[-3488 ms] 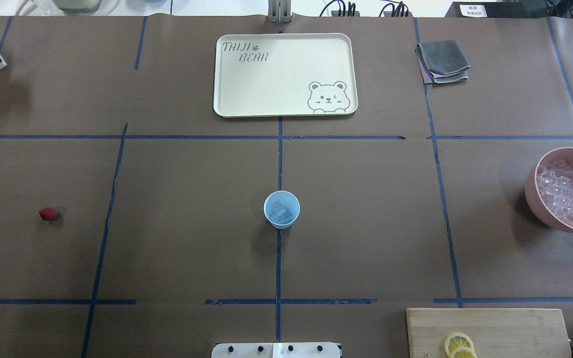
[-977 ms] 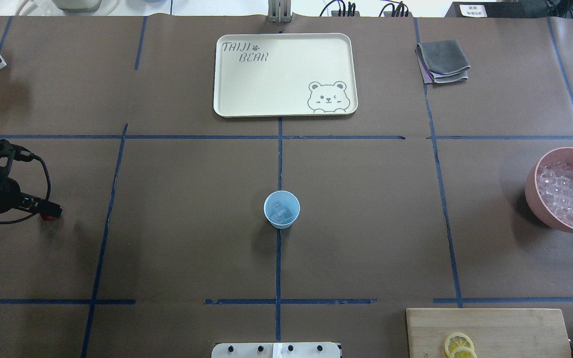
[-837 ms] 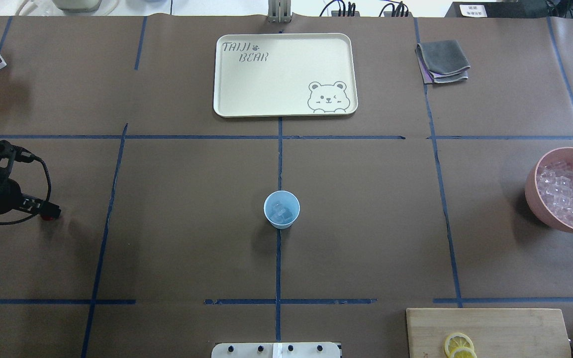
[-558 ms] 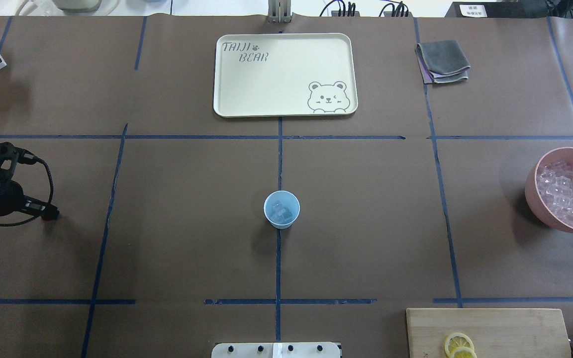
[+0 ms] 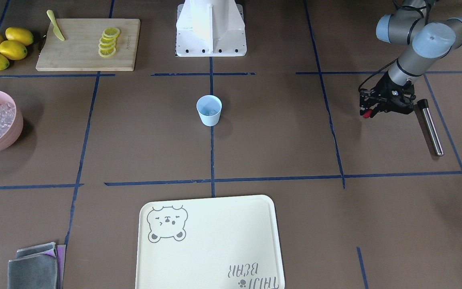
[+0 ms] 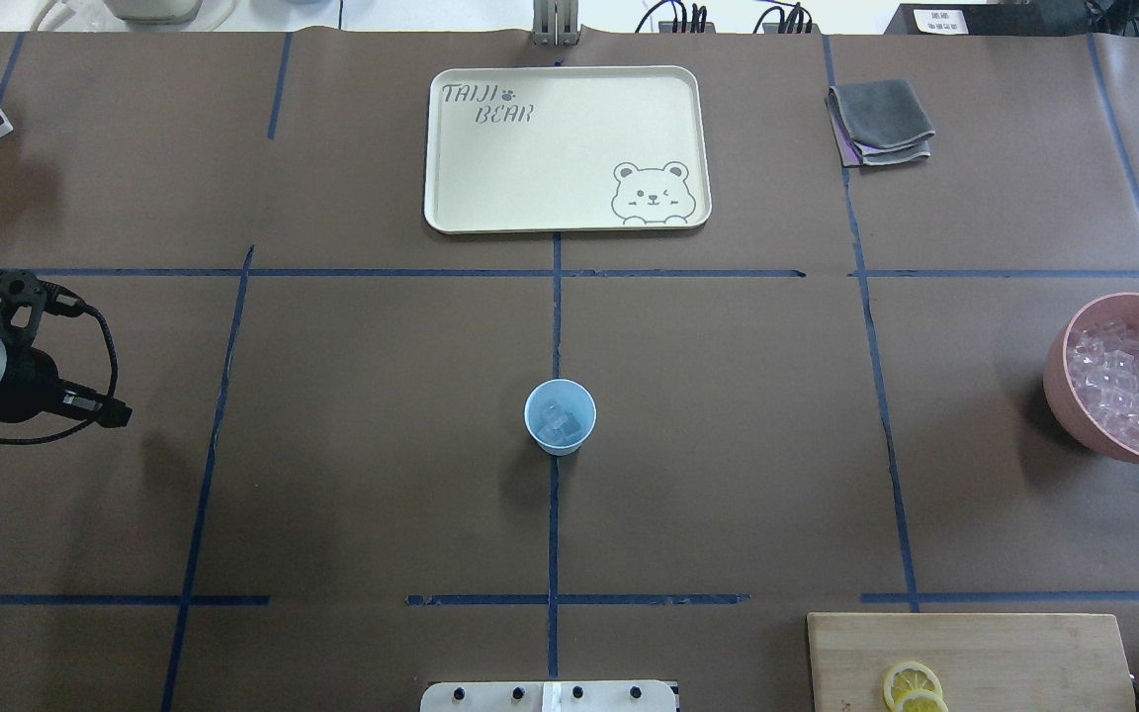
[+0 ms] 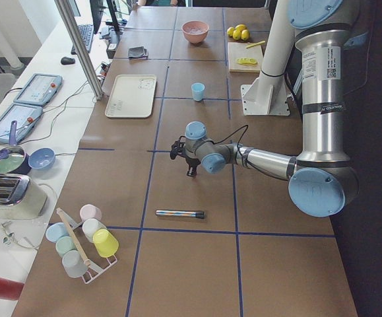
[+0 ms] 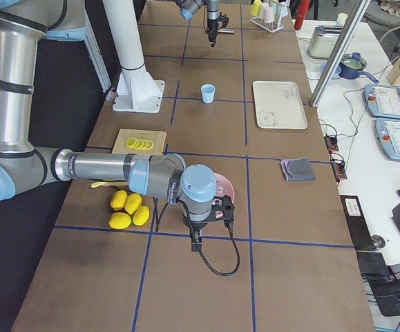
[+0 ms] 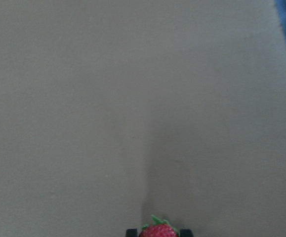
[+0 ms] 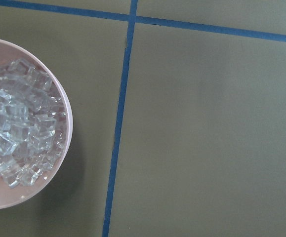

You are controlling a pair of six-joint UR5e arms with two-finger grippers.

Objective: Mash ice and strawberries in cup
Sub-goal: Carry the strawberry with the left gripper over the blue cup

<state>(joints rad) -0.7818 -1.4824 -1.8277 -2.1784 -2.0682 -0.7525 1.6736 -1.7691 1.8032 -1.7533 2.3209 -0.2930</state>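
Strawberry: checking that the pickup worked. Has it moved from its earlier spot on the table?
Yes. The strawberry sits clamped in the left pincer, shifted slightly toward the blue tape line in the overhead view.

Overhead and front cameras face each other, both angled steeply down on the worktop [image 6: 332, 445], sharing the cup [image 6: 560, 416]. Side cameras look along its length. Wrist cameras sit close (left: strawberry [image 9: 158, 231] at bottom edge).
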